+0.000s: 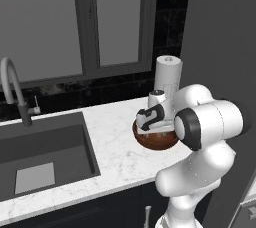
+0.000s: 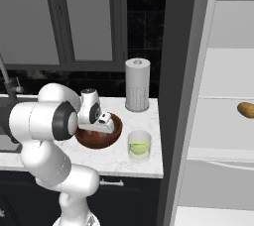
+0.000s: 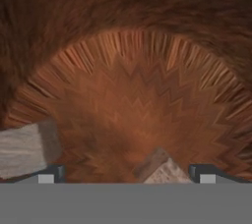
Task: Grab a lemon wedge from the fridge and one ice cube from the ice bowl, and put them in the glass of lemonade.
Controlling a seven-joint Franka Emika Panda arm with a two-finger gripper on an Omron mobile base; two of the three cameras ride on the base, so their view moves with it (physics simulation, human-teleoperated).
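Fingers of the hand (image 3: 126, 171) stand wide apart, empty, low inside the ice bowl (image 2: 111, 138). One ice cube (image 3: 162, 171) lies between them, another (image 3: 24, 149) off-side. Closing off-centre may squirt it away. Glass of lemonade (image 2: 139, 145), holding a lemon wedge (image 2: 139, 147), sits just beside the bowl.

One bowl (image 2: 99, 141), one glass (image 2: 139, 145)

Flat, even rendered light is filling both base views, with the dark tiled wall (image 1: 170, 12) staying dim and the white marble surface (image 1: 120, 147) showing bright without glare. Soft shading is sitting under the ice bowl (image 2: 99, 141). The hand view is looking blurry and coarse-textured up close.
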